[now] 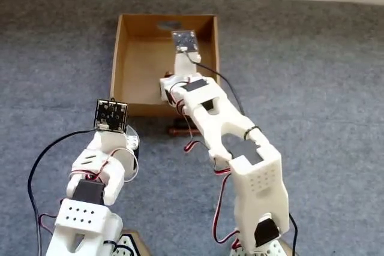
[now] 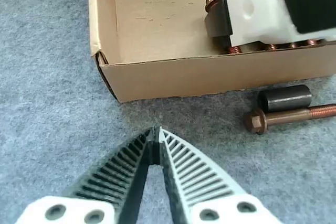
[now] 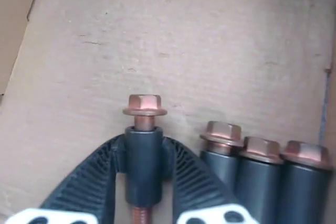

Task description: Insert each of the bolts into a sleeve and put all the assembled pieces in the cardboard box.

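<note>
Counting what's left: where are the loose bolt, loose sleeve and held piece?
loose bolt [image 2: 300, 115], left wrist view, mid shank.
loose sleeve [image 2: 285, 98], left wrist view, side wall.
held piece [image 3: 143, 156], right wrist view, sleeve body.

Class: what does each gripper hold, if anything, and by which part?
The right gripper holds an assembled piece, its fingers clamped on the dark sleeve, not the bolt. The left gripper is shut, holding nothing.

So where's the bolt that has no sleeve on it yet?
In the left wrist view, the loose bolt lies on the carpet just outside the cardboard box, right beside the empty black sleeve.
</note>
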`<action>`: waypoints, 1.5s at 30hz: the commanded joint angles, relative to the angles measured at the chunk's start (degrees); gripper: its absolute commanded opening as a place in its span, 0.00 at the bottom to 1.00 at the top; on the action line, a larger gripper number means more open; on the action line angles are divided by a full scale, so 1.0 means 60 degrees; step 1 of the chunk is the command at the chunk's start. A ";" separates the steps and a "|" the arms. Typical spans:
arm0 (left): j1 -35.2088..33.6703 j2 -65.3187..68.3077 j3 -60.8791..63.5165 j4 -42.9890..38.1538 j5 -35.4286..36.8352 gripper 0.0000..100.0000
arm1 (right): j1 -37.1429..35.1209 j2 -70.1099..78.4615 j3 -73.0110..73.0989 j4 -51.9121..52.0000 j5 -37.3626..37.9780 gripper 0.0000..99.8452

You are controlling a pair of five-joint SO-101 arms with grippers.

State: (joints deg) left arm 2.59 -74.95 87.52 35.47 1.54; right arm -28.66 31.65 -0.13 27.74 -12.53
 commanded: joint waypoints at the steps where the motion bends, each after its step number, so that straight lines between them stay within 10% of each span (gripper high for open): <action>1: -0.0125 -0.0125 -0.0110 -0.0190 -0.0059 0.01 | 0.0432 -0.0066 -0.0344 0.0066 -0.0073 0.10; 29: -0.0125 -0.0125 -0.0095 -0.0220 -0.0059 0.01 | 0.1385 -0.8271 0.2806 0.3158 0.0015 0.10; 45: -0.0125 -0.0125 -0.0110 -0.0205 -0.0059 0.01 | -0.0491 -1.0484 0.7714 0.2967 0.0923 0.11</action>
State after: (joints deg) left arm 2.59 -74.95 87.52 35.38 1.54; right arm -29.19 -29.98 44.70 46.90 -3.82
